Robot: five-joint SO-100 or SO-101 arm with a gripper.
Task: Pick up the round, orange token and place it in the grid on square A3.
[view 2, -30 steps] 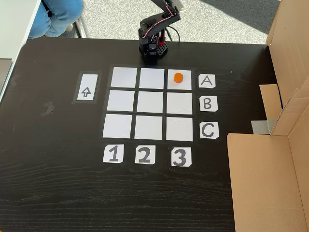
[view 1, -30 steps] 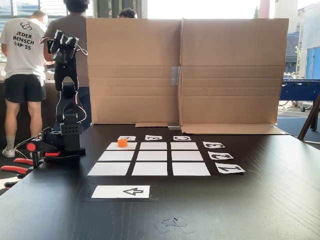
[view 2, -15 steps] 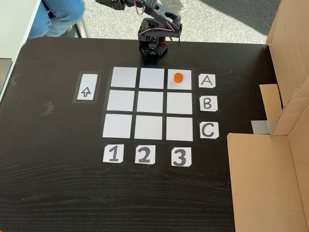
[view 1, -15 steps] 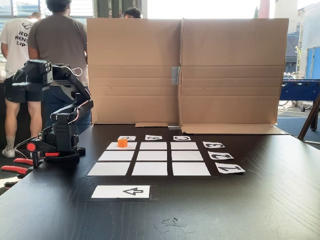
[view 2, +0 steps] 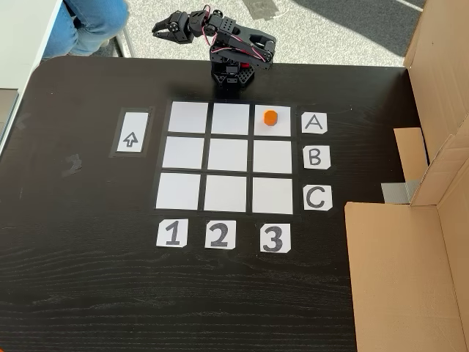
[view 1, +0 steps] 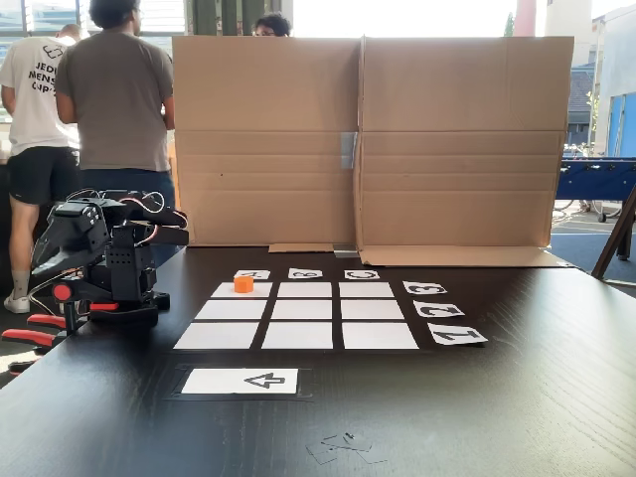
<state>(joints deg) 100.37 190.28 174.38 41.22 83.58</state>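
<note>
Orange against white: in the high fixed view the round, orange token [view 2: 270, 117] sits on square A3 [view 2: 279, 128], the upper right cell of the grid [view 2: 228, 156], beside label "A"; labels "B", "C", "1", "2", "3" read clearly. The gripper [view 2: 163, 28], upper left, holds nothing; its opening I cannot tell. The token lies lower right of it, well apart.

In the low fixed view the token [view 1: 243, 284] rests in the far left cell; a shirt reads "MENSCH".

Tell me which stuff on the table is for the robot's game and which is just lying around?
For the game:
- orange token
- grid
- square A3, where the token already sits
- robot's fingers

Just lying around:
- arrow card
- cardboard screen
</note>
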